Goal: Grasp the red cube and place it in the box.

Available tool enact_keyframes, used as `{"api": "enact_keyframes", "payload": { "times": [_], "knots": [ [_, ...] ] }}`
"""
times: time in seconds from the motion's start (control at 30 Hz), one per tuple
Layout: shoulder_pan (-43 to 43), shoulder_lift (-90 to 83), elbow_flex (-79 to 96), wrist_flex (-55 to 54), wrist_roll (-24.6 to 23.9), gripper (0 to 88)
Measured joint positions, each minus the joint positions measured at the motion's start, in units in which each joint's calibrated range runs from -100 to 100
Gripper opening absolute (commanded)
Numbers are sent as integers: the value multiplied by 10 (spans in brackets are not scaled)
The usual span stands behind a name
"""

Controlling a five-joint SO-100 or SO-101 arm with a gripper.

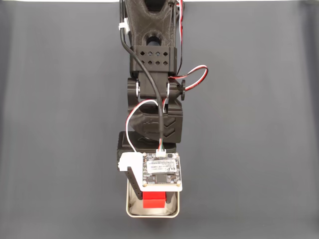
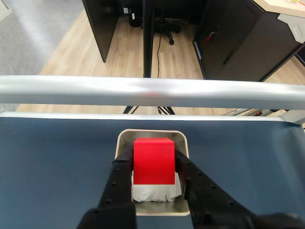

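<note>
**Cube held inside the box**

I see the box (image 2: pixel 151 134) near the surface's (image 2: pixel 57 152) far edge in the wrist view, a silver rail (image 2: pixel 143 91) just beyond; bare surface lies open on both sides. My gripper's (image 2: pixel 153 172) jaws are clamped on the red cube (image 2: pixel 153 160), which sits within the box over its white lining (image 2: pixel 151 193).

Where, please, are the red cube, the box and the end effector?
red cube (image 2: pixel 153 161): wrist view, front face.
box (image 1: pixel 152 215): fixed view, bottom rim.
end effector (image 2: pixel 153 168): wrist view, midway between its fingertips, around the cube.
</note>
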Motion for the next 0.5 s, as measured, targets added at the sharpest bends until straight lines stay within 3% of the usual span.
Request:
{"api": "enact_keyframes", "payload": {
  "times": [0.5],
  "knots": [
    [0, -1, 0, 0, 2, 414]
  ]
}}
